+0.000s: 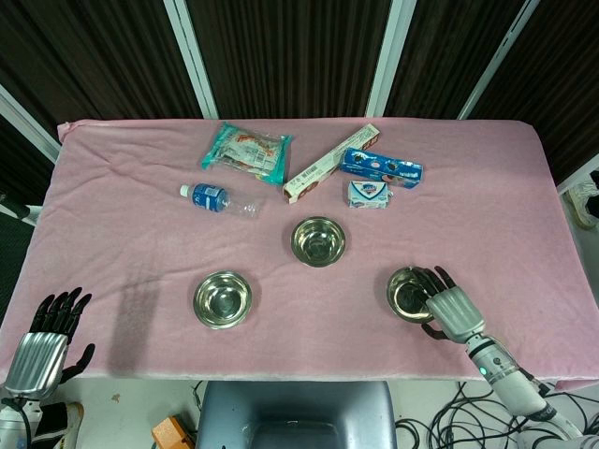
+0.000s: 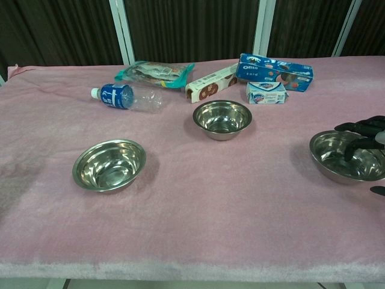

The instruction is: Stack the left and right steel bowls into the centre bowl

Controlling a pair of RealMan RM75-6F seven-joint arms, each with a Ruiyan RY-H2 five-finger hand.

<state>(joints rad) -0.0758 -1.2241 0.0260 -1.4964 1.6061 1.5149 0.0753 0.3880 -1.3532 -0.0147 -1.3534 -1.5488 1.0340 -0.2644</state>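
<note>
Three steel bowls rest on the pink cloth: the left bowl, the centre bowl and the right bowl. My right hand reaches over the right bowl. Its fingers are spread above the bowl's inside and its thumb lies by the near rim. The bowl sits flat on the cloth and no closed grip shows. My left hand hangs off the table's front left corner with fingers extended and nothing in it. The chest view does not show it.
At the back of the table lie a water bottle, a snack bag, a long carton, a blue biscuit box and a small pack. Bare cloth separates the bowls.
</note>
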